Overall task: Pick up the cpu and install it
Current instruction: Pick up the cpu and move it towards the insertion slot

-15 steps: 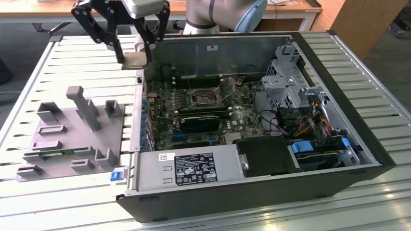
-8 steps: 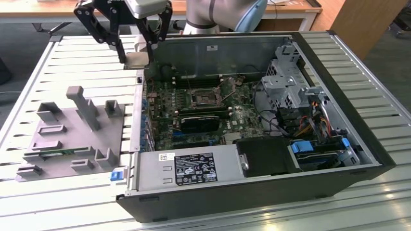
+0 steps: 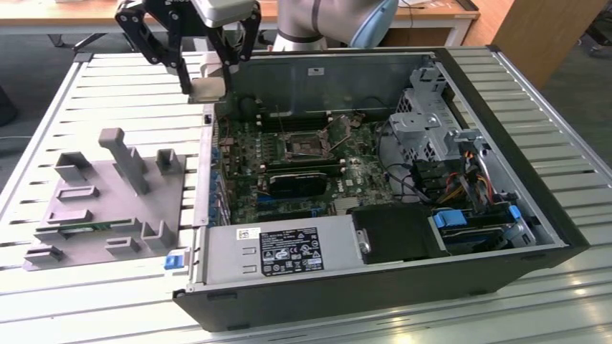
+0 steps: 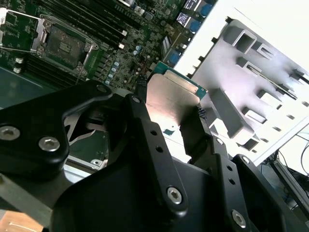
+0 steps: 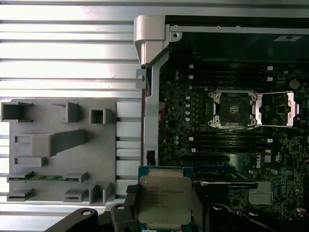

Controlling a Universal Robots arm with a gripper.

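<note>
Fingers [image 4: 193,133] of the gripper [image 3: 206,80] are clamping the cpu [image 5: 164,198] by two opposite edges, holding it in the air over the side wall [image 5: 150,58] of the open computer case [image 3: 383,301], with clear room beneath. Well apart, the socket [image 5: 234,108] is lying open, its frame [image 5: 277,108] folded aside. Outside, a grey fixture tray [image 5: 104,154] is sitting on the slatted table [image 3: 115,79].

The cpu [image 3: 208,87] is a flat square chip with a silver-grey metal top and a thin green edge. It is lifted into the air, clamped at two opposite sides by the gripper [image 3: 208,80] — above the open computer case's [image 3: 203,193] wall at the exterior view's left.
</note>
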